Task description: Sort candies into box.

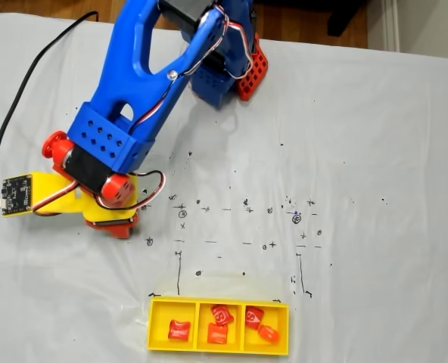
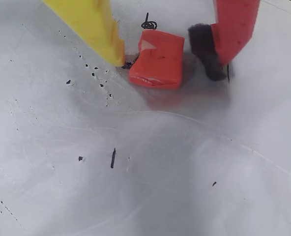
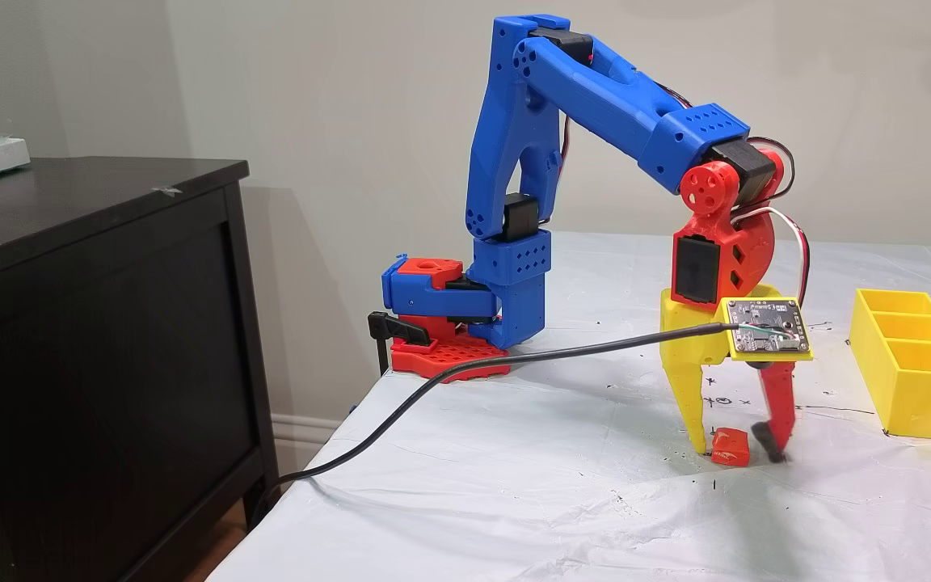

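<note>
Wrist view: gripper point(image 2: 172, 61) is down at the sheet point(image 2: 150, 162), top of frame. Yellow finger point(image 2: 94, 27) upper left, red finger point(image 2: 234, 27) with dark pad point(image 2: 204, 51) upper right. One orange candy point(image 2: 157, 60) lies flat on the sheet between them. Yellow tip is at the candy's left edge; the pad sits just beside its right edge with a small gap. Jaws spread around the candy, not pinching it.

Side fixed view: gripper point(image 3: 740, 449) points straight down at lower right, candy point(image 3: 730, 447) on the sheet between the tips. Box point(image 3: 914, 372) stands at the far right edge, well apart from the candy. Blue arm point(image 3: 595, 89) arcs over from its base point(image 3: 449, 323) at centre. Black cable point(image 3: 465, 372) runs to the board point(image 3: 766, 326) on the gripper. Dark cabinet point(image 3: 94, 323) at left.

Top fixed view: box point(image 1: 218, 325) at bottom centre. Left compartment holds one candy point(image 1: 179, 330), middle two point(image 1: 221, 314) point(image 1: 217, 333), right two point(image 1: 254, 316) point(image 1: 269, 333). Arm point(image 1: 133, 98) covers the upper left; the sheet point(image 1: 360, 151) has ink marks.
</note>
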You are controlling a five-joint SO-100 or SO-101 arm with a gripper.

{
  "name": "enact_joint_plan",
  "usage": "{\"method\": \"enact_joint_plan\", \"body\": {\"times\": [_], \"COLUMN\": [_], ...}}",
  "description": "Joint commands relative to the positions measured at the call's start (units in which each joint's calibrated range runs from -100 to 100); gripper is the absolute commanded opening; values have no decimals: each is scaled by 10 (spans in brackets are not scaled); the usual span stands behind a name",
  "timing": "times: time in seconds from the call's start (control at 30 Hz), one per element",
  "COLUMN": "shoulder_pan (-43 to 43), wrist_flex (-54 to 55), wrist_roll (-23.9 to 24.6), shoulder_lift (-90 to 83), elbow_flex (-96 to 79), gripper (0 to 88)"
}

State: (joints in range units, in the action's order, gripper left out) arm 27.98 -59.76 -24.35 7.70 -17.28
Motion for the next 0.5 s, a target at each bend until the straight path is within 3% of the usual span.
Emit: {"method": "enact_joint_plan", "body": {"times": [0.0,0.27,0.47], "shoulder_pan": [-4,-4,-42], "wrist_flex": [14,45,54], "wrist_roll": [1,8,39], "shoulder_lift": [-20,-92,-177], "elbow_flex": [1,-36,-31], "gripper": [23,2,2]}}
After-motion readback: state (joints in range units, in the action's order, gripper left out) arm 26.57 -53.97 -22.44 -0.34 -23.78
